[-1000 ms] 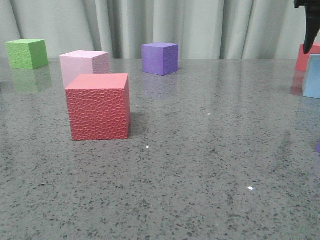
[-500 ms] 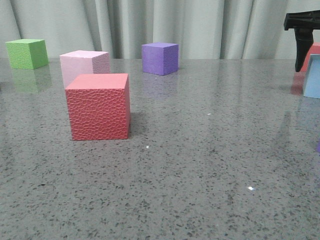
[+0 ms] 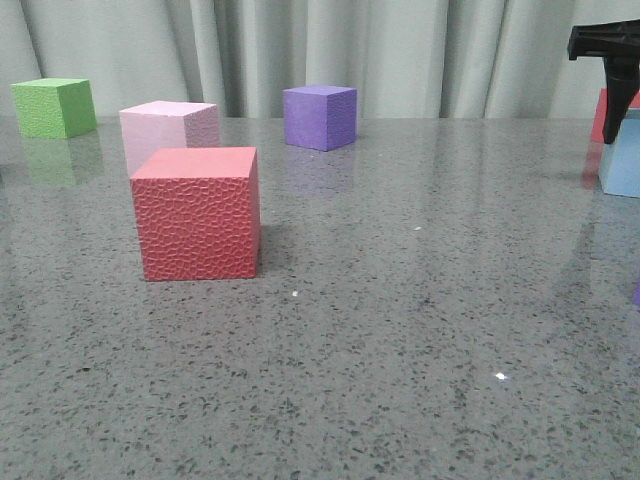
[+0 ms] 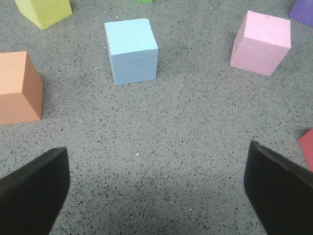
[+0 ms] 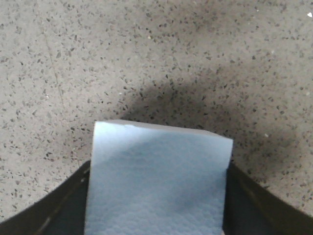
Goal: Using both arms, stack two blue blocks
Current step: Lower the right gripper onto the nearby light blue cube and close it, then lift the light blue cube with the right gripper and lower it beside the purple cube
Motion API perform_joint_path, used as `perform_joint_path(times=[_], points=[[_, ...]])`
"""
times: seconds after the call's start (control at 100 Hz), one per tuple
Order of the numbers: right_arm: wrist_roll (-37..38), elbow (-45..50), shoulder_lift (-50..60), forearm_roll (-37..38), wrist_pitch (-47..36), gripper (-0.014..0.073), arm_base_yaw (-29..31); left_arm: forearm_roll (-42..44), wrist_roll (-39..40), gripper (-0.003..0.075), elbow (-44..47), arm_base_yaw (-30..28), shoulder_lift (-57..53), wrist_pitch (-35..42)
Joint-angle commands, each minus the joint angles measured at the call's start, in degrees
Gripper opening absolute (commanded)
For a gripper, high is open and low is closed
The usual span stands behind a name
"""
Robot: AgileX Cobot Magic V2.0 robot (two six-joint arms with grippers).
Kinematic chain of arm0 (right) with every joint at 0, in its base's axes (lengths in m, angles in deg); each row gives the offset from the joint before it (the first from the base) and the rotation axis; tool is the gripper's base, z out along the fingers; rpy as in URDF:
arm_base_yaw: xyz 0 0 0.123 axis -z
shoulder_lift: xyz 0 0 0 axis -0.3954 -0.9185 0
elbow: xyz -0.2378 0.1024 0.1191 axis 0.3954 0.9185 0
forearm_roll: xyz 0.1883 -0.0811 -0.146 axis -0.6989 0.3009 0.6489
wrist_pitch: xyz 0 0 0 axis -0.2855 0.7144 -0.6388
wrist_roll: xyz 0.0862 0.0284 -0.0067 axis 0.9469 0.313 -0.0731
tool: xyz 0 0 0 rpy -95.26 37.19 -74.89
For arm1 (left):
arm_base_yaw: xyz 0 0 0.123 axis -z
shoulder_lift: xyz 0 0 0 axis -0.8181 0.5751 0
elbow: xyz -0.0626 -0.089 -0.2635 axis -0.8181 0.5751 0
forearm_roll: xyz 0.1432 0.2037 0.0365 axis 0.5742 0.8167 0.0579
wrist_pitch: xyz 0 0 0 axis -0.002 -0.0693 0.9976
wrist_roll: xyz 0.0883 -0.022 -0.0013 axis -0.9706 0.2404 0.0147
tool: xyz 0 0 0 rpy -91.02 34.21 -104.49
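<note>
One blue block [image 5: 156, 181] sits between the two black fingers of my right gripper [image 5: 159, 169]. Each finger lies against a side of it, so the gripper is shut on it. The front view shows this block [image 3: 622, 155] at the table's far right edge, cut off by the frame, resting on the table with one black finger [image 3: 610, 110] at its upper left. The other blue block [image 4: 131, 49] stands alone on the table ahead of my left gripper [image 4: 155, 149]. That gripper hangs open over bare table with nothing between its fingers. The left gripper is out of the front view.
The front view shows a red textured cube [image 3: 198, 215], a pale pink cube [image 3: 170, 125], a purple cube [image 3: 320, 117], a green cube [image 3: 55, 107] and a red cube [image 3: 603, 115] behind the right gripper. Around the left gripper stand an orange cube [image 4: 17, 88], a yellow-green cube [image 4: 44, 11] and a pink cube [image 4: 261, 43].
My right gripper has come down from the top right corner until its finger reaches the blue block's side. The block has shifted a little to the left.
</note>
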Motion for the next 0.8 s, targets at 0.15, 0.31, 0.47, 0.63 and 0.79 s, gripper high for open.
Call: perform_joint_path(times=[0.15,0.31,0.47,0.63,0.79], points=[[0.0,-6.8,2.4,1.2,4.5,0.0301,0.0,-0.4,0.1,0.0692,-2.1,-0.1,0.4,3.8],[-0.1,-13.1,2.8,1.2,9.5,0.0301,-2.5,-0.4,0.1,0.0692,-2.1,-0.1,0.4,3.8],[-1.6,-17.8,2.8,1.2,10.7,0.0301,-7.9,-0.4,0.1,0.0692,-2.1,-0.1,0.4,3.8],[-1.4,-19.3,2.7,1.0,8.4,0.0302,-13.9,-0.4,0.1,0.0692,-2.1,-0.1,0.4,3.8],[0.9,-20.5,0.9,0.5,8.0,0.0302,-17.8,-0.4,0.1,0.0692,-2.1,-0.1,0.4,3.8]])
